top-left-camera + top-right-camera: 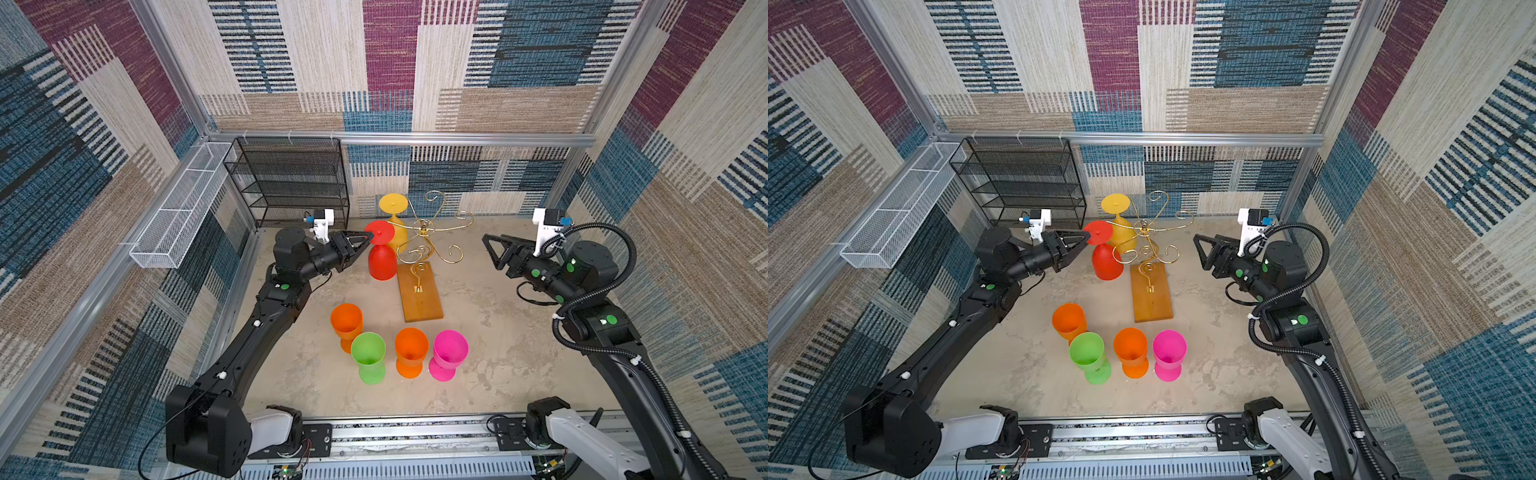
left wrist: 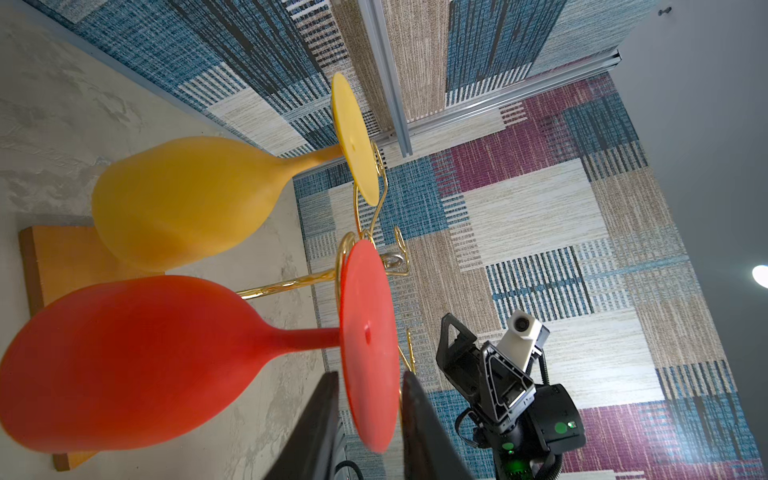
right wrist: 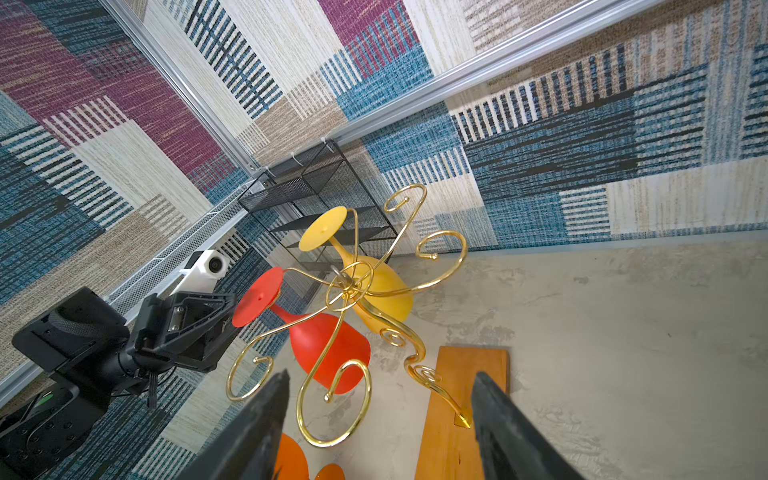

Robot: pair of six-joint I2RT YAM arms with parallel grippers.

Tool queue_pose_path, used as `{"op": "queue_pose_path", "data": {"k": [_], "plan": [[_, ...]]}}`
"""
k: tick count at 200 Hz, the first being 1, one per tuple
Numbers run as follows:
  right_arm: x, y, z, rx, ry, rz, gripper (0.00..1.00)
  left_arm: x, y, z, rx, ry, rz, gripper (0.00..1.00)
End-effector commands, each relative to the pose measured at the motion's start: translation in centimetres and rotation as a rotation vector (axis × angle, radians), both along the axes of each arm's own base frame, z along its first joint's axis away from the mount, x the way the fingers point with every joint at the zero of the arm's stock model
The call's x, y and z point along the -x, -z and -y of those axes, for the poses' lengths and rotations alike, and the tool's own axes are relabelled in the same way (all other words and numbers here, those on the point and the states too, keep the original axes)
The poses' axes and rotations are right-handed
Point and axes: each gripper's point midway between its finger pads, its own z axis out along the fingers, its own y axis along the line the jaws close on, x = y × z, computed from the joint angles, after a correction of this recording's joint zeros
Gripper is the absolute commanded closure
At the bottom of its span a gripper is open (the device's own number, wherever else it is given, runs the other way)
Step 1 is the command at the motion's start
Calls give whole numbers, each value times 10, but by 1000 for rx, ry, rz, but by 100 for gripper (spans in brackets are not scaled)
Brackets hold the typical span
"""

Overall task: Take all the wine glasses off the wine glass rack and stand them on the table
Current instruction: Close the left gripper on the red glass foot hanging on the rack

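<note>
- While two glasses hang on it, the rack (image 1: pixel 424 227) stands mid-table on its wooden base (image 1: pixel 420 301), with gold wire arms spreading from a central post. Four other glasses (image 1: pixel 368 357) stand upright on the table in front, well apart from the work.
- Red glass (image 1: pixel 381 261): it hangs bowl down from the rack arm nearest the left arm, with its foot uppermost on the wire. Yellow glass (image 1: pixel 393 204): it hangs likewise from the arm behind and is untouched.
- Step in hand, as judged: securing a hold on the red glass. It is not yet off the rack.
- Right gripper (image 1: pixel 488 241): it hovers on the far side of the rack, clear of it. Its fingers are wide apart and hold nothing.
- Left gripper (image 1: pixel 368 238): it is level with the red foot (image 2: pixel 365 332), with one finger (image 2: pixel 320 415) on the stem side of the disc and one on the outer face. The gap between them is narrow but wider than the disc is thick, so no pinch shows. Whether either finger touches the disc cannot be told.
- Next move, as judged: close onto the foot, then draw the glass level along the wire towards the arm's open end. A snagged stem could tip the rack.
</note>
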Motion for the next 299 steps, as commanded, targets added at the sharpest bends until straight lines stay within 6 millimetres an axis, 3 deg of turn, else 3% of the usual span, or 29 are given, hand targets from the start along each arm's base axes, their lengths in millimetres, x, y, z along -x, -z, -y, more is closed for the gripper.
{"op": "queue_pose_path", "data": {"k": [1,135,299], "plan": [[-1,-4,0,3,3,27,29,-1,-6,1,-8,8,38,72],[1,-3,1,6,6,30,29,-1,-5,-1,-34,-3,32,93],[3,-4,0,0,-2,33,29,12,-32,-6,28,-22,-9,100]]}}
